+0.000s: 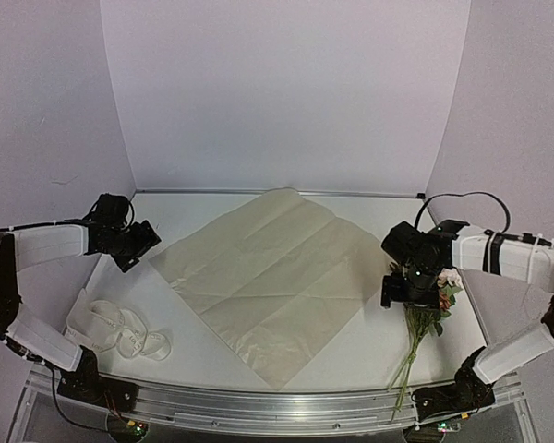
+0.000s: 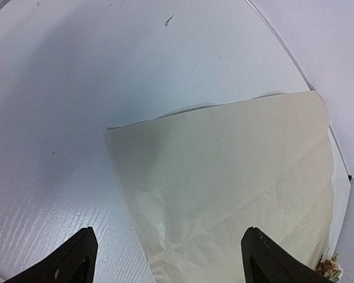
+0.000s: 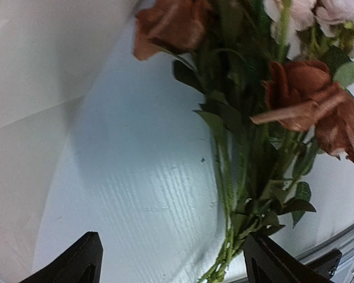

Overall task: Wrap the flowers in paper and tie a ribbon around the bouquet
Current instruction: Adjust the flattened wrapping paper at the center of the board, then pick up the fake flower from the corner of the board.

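Observation:
The paper point(image 1: 272, 281) lies flat in the middle of the table, turned like a diamond. To its right lie the flowers point(image 1: 436, 309), rose heads far and thin stems point(image 1: 406, 369) toward the near edge. My right gripper point(image 1: 406, 288) hangs over the leaves, open. In the right wrist view its jaws point(image 3: 171, 256) stand wide, and the flowers' point(image 3: 253, 118) stems run just inside the right finger. My left gripper point(image 1: 138, 245) is open at the paper's left corner with nothing between its jaws point(image 2: 168, 250); the paper point(image 2: 236, 177) lies below. The ribbon point(image 1: 120, 330) is coiled at the near left.
White walls close in the table at the back and both sides. A metal rail point(image 1: 258, 406) runs along the near edge, with both arm bases on it. The flowers' stems reach out over that rail.

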Controlling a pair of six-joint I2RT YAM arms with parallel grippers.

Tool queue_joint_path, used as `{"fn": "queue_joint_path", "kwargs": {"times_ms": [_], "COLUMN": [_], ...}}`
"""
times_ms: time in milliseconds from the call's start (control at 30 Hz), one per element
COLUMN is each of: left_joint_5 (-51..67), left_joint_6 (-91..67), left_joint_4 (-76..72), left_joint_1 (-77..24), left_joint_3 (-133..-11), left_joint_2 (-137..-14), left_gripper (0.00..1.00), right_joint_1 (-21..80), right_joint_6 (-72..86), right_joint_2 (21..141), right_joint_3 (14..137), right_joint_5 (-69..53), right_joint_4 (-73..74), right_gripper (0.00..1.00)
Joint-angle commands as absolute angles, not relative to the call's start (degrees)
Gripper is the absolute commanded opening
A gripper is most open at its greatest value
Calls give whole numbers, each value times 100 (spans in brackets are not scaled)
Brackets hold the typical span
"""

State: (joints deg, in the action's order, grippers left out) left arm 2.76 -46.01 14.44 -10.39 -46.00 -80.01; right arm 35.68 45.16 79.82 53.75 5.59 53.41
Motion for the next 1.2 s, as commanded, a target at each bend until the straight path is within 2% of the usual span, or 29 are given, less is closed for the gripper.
{"fn": "queue_joint_path", "kwargs": {"times_ms": [0, 167, 333, 467, 633, 767, 900, 1067, 1100, 1167], "left_joint_5": [252, 406, 533, 601, 674, 703, 752, 876, 901, 960], "left_joint_6": [-4142, -3998, -3981, -3988, -4006, -4004, -4007, -3950, -3933, -3907], "left_joint_4": [1830, 1883, 1841, 1788, 1749, 1764, 1794, 1867, 1888, 1903], "left_joint_1": [-1024, -1160, -1351, -1425, -1510, -1577, -1616, -1626, -1628, -1640], "left_joint_3": [-5098, -5419, -5641, -5753, -5878, -5977, -6066, -6161, -6188, -6219], "left_joint_2": [-7741, -7813, -8028, -8212, -8423, -8544, -8644, -8752, -8781, -8832], "left_gripper": [91, 92, 92, 91, 91, 90, 89, 89, 89, 89], "right_joint_1": [3572, 3574, 3569, 3550, 3491, 3443, 3400, 3386, 3384, 3389], "right_joint_6": [5115, 5523, 5590, 5654, 5862, 5955, 5961, 5854, 5782, 5592], "right_joint_2": [7304, 6779, 6942, 7208, 7432, 7651, 7725, 7600, 7529, 7367], "right_joint_3": [4775, 4177, 4022, 3872, 3468, 3168, 2954, 2923, 2979, 3184], "right_joint_5": [1327, 1529, 1247, 919, 664, 483, 468, 634, 696, 885], "right_joint_4": [5610, 5842, 5788, 5341, 4565, 3849, 3429, 3443, 3541, 3947], "right_gripper": [82, 77, 72, 65, 61, 53, 35, 4, 0, 0]}}
